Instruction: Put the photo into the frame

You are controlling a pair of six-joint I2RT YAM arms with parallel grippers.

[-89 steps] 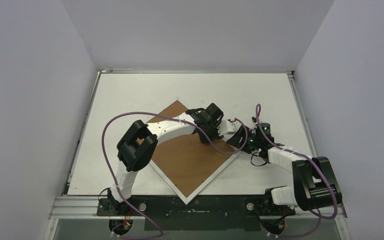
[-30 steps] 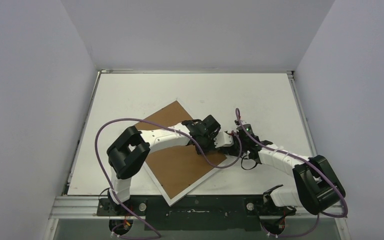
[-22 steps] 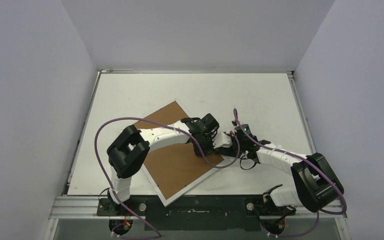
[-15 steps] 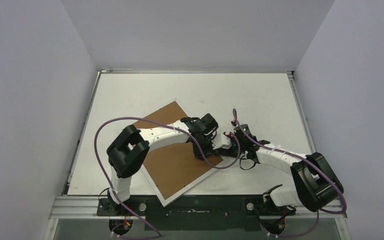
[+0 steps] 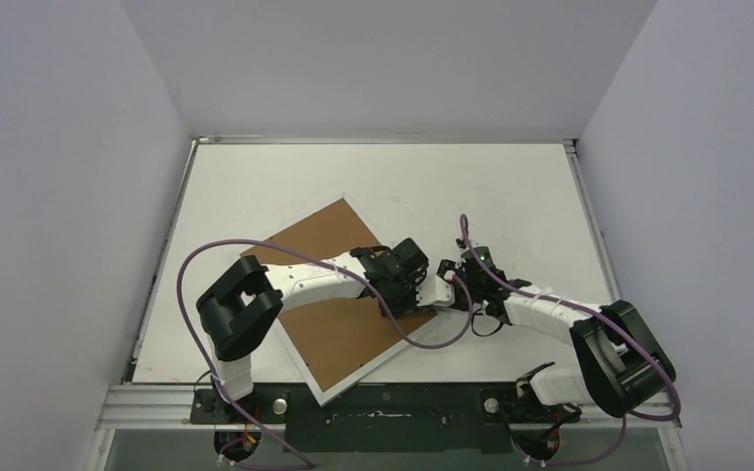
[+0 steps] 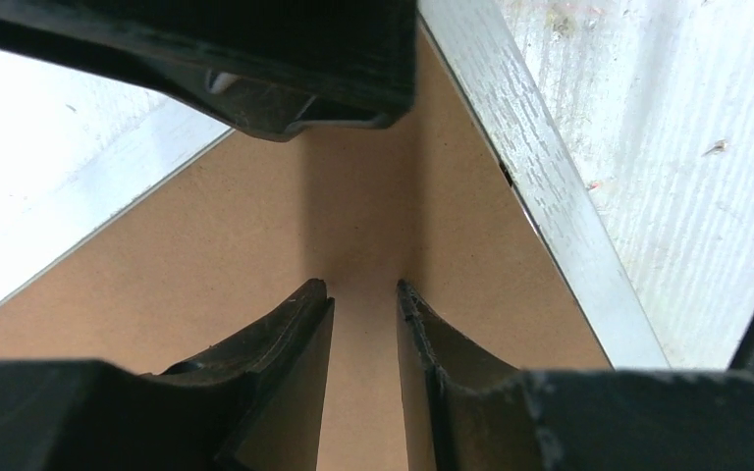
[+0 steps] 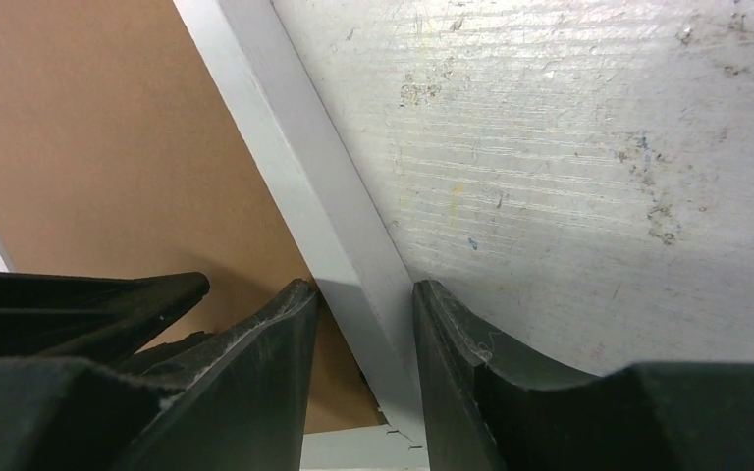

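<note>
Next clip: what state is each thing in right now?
frame: flat on the table, brown back up, lying askew.
photo: not in view.
left hand: slightly open, empty, over the frame's back.
right hand: jaws astride the frame's white edge; grip unclear.

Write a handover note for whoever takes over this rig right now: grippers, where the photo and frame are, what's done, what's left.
The left gripper is open and empty, its tips just over the brown backing board, near the right corner of the frame.
The right gripper straddles the white edge of the frame at that corner; whether it pinches it I cannot tell.
The frame lies back side up, askew, on the table.
The photo is not in view, so whether it is already inside is unknown.
Left: find the photo and confirm that it sits in the frame.
</note>
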